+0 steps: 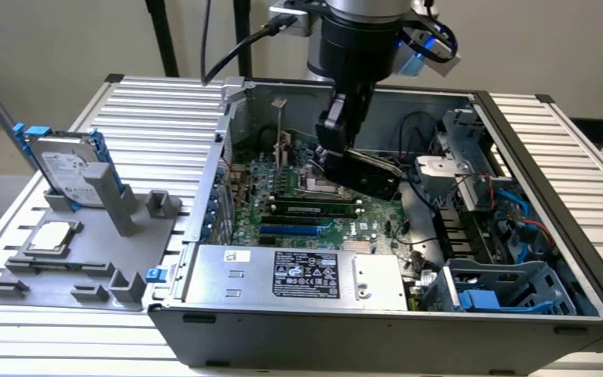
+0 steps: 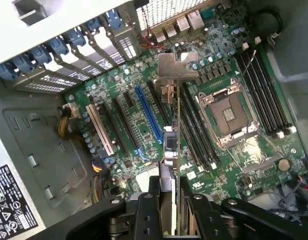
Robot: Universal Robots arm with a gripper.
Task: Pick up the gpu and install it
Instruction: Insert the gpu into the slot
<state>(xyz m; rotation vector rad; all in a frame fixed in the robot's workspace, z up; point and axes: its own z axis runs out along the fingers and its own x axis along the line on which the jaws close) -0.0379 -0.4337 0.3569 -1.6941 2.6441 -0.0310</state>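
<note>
A slatted table (image 1: 553, 149) carries an open computer case (image 1: 385, 334), its green motherboard (image 2: 121, 85) facing up. The arm's end effector (image 2: 169, 200) reaches inside, clenched on the gpu (image 1: 373, 174). The card hangs edge-down over the board, seemingly clear of it, beside the empty socket (image 2: 229, 114). Its silver bracket (image 2: 178, 65) points toward the rear slot covers (image 2: 125, 47). Seating it well likely needs the card upright, parallel to the blue slot (image 2: 148, 112), and pressed straight down.

A plain beige wall (image 1: 50, 39) stands behind a ribbed silver table (image 1: 166, 98), black posts (image 1: 161, 35) rising at its back.
</note>
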